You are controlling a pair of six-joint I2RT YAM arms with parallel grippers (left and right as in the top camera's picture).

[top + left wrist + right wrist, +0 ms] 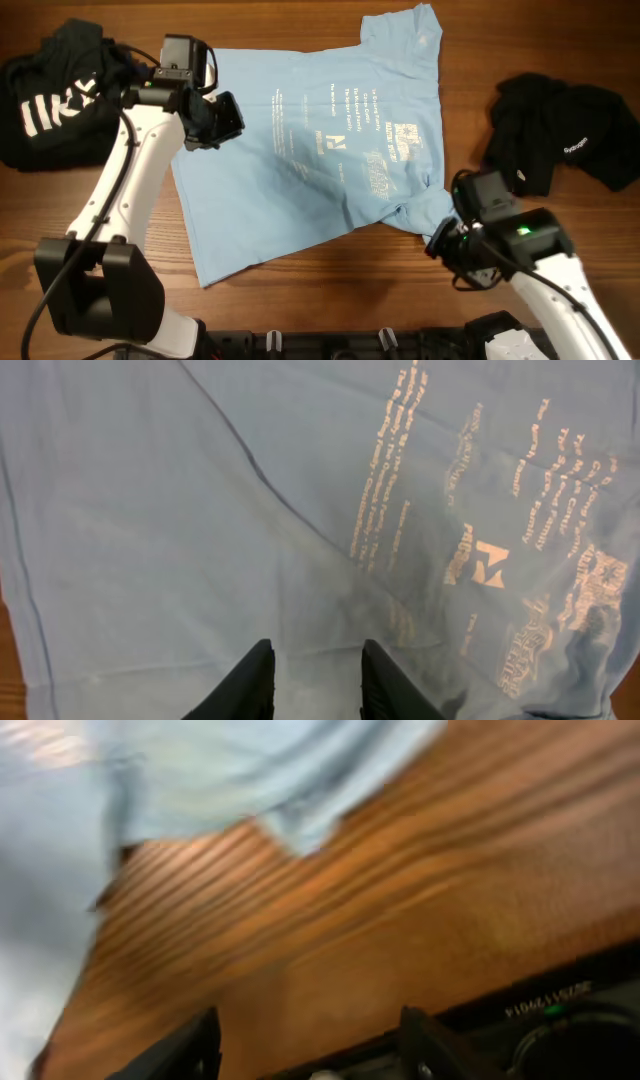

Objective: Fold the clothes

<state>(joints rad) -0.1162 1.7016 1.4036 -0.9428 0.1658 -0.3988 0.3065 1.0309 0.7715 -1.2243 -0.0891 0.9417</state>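
Observation:
A light sky-blue T-shirt (300, 150) lies spread on the wooden table (380, 290), its pale printed text lines facing up. My left gripper (230, 118) hovers over the shirt's left part. In the left wrist view its two black fingers (250, 682) stand apart over the flat blue cloth (200, 510), and nothing is pinched between them. My right gripper (445, 255) sits off the shirt's bunched lower right corner (415, 212). The blurred right wrist view shows that gripper (305, 1035) open over bare wood, with the shirt's edge (270, 780) farther away at the upper left.
A black garment with white lettering (50, 100) lies heaped at the far left. Another black garment (560, 135) lies at the right. The table's front edge and a black base (560, 1030) are close behind my right gripper.

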